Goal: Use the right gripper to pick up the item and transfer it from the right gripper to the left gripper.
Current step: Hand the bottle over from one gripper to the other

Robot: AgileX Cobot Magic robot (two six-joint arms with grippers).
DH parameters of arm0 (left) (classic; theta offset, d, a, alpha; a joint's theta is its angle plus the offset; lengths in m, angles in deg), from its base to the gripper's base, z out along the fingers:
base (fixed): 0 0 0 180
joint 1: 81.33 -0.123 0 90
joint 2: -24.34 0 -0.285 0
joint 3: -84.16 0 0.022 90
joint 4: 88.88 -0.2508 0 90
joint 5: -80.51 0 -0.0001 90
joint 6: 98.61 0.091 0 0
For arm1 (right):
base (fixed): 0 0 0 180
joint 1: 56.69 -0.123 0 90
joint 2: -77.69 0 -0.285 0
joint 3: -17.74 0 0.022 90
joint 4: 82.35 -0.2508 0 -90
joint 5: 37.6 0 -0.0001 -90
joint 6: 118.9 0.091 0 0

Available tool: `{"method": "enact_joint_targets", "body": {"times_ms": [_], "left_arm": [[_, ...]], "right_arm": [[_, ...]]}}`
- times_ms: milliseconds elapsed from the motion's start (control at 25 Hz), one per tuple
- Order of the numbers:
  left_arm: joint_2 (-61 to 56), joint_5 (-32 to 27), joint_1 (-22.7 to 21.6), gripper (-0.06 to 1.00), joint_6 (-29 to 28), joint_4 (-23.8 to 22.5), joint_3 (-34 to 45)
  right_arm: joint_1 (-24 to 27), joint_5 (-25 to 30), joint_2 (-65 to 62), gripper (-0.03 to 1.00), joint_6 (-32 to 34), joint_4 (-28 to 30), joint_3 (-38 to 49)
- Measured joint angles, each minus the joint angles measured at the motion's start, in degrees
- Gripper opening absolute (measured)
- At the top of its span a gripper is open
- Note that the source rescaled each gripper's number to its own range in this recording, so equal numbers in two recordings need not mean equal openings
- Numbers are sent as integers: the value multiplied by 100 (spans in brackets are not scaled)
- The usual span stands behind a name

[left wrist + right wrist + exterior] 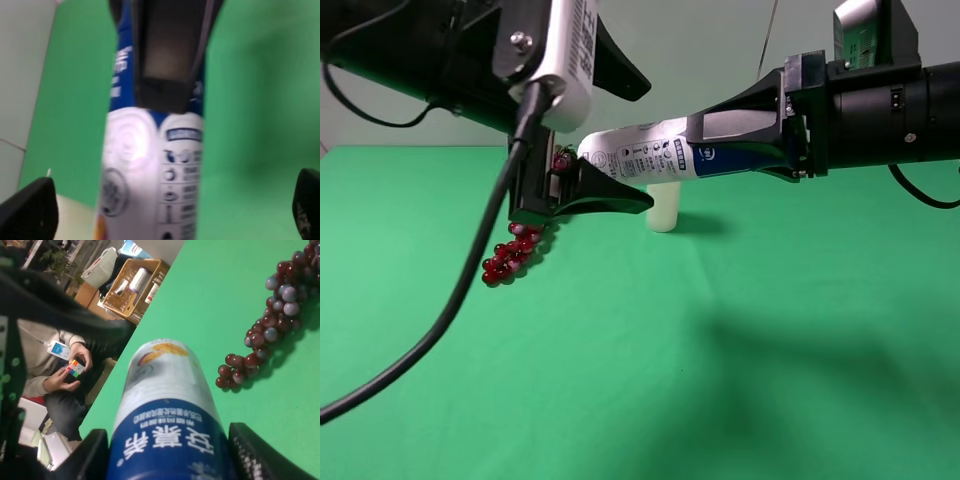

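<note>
From the high camera, my right gripper [720,148] is clamped on the blue half of the bottle [630,155] and holds it lying level in the air, well above the green cloth [720,350]. The white end points to my left gripper [649,144]. Its fingers stand wide apart, one above and one below the white end, and I see no touch between them and the bottle. Behind, a white candle [663,210] stands on the cloth, and a bunch of red grapes [510,255] lies under the left gripper.

In the left wrist camera the bottle [150,170] fills the middle, and one finger of the right gripper [167,50] presses on the blue part. The two tips of my left gripper [167,207] show only at the edges, each with a clear green gap to the bottle.

In the right wrist camera the bottle [167,405] sits tight between the fingers of the right gripper [180,455], and the grapes [270,320] lie on the cloth beyond.

I judge that the pick-up is done and the handover is in hand, at the point just before the left grip. Next, I think, the left fingers must close on the white part, centred, clear of the right fingers. The right gripper should let go only after that grip is firm; otherwise the bottle can drop.
</note>
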Motion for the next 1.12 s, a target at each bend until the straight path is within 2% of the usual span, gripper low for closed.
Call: {"method": "enact_joint_targets", "body": {"times_ms": [160, 960, 1080, 1120], "left_arm": [[106, 158, 0, 88, 0, 58, -63], [755, 216, 0, 86, 0, 190, -69], [758, 310, 0, 80, 0, 190, -69], [758, 341, 0, 75, 0, 196, -69]], "right_arm": [[0, 6, 0, 0, 0, 25, 0], [0, 6, 0, 0, 0, 25, 0], [0, 6, 0, 0, 0, 25, 0], [0, 6, 0, 0, 0, 25, 0]]}}
